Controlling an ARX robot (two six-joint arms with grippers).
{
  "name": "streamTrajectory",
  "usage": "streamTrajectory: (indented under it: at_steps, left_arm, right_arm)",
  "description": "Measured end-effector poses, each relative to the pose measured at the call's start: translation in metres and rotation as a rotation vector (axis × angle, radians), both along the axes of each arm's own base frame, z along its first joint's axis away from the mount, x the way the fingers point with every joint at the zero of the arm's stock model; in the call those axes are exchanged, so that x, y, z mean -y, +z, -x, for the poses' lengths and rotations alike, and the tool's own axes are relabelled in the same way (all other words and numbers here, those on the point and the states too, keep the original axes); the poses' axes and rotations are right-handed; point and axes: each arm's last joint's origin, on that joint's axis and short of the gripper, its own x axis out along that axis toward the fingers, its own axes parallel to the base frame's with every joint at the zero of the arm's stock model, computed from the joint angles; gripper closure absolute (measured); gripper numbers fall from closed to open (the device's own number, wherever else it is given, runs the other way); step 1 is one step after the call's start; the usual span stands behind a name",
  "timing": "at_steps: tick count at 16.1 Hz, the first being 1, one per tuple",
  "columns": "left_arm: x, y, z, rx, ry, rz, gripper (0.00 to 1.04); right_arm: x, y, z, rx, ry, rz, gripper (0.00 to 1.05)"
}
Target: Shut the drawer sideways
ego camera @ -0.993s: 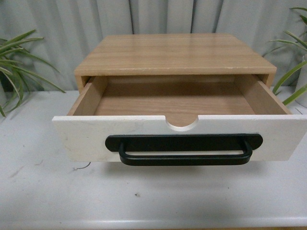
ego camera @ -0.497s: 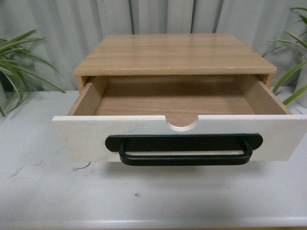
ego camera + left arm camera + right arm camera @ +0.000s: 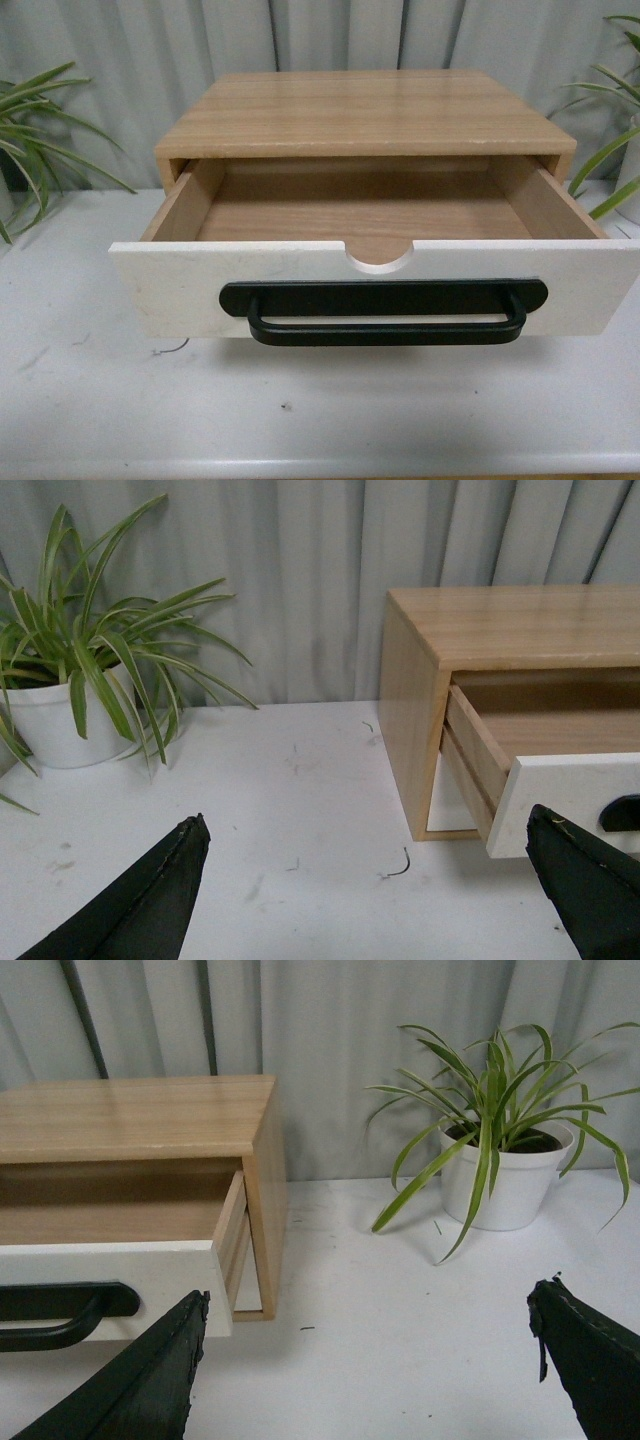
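The drawer (image 3: 450,262) is pulled far out of a low light-wood cabinet (image 3: 360,110) and is open toward the front camera. It is found at the middle of the white table (image 3: 300,420). On its white front panel a long black bar handle (image 3: 385,325) is fixed, and a half-round notch (image 3: 380,260) is cut in the top edge just above the handle. The light wood sides and the wooden bottom of the drawer are exposed. The front panel is wider than the cabinet and reaches past it on both sides.

The left gripper (image 3: 365,820) is seen over the table beside the left side of the cabinet. Its dark fingers are spread wide apart and nothing is held between them. One finger is near the left end of the front panel; contact cannot be told. The right gripper (image 3: 370,1295) is seen on the right side of the cabinet, with its fingers also spread wide and nothing gripped.

A spider plant in a white pot (image 3: 60,730) is placed on the table at the left, well apart from the cabinet, and a second potted spider plant (image 3: 500,1185) at the right. A grey pleated curtain (image 3: 300,35) is hung behind everything.
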Motion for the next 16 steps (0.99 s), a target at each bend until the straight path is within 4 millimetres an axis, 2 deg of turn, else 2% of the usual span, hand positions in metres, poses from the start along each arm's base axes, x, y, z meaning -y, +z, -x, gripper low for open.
streamTrajectory:
  at_steps: [7, 8, 9, 11, 13, 16]
  left_arm:
    - [0.000, 0.000, 0.000, -0.006, 0.005, 0.001, 0.07]
    - [0.005, -0.001, -0.001, -0.261, 0.180, 0.083, 0.07]
    - [0.009, 0.004, -0.004, -0.345, 0.311, 0.142, 0.07]
    - [0.003, 0.019, -0.007, -0.166, 0.540, 0.304, 0.07]
    - [-0.002, 0.039, -0.024, -0.069, 0.503, 0.367, 0.07]
    - [-0.007, 0.061, -0.071, -0.046, 0.353, 0.294, 0.07]
  right_arm:
    - [0.000, 0.000, 0.000, 0.000, 0.000, 0.000, 0.06]
    - [0.000, -0.001, 0.000, -0.006, -0.001, -0.001, 0.06]
    - [0.000, -0.003, -0.001, -0.109, 0.009, -0.074, 0.06]
    - [0.004, 0.006, -0.018, -0.144, -0.026, -0.245, 0.06]
    - [0.004, 0.032, -0.042, -0.064, -0.007, -0.277, 0.06]
    - [-0.004, 0.076, -0.094, 0.037, 0.034, -0.223, 0.06]
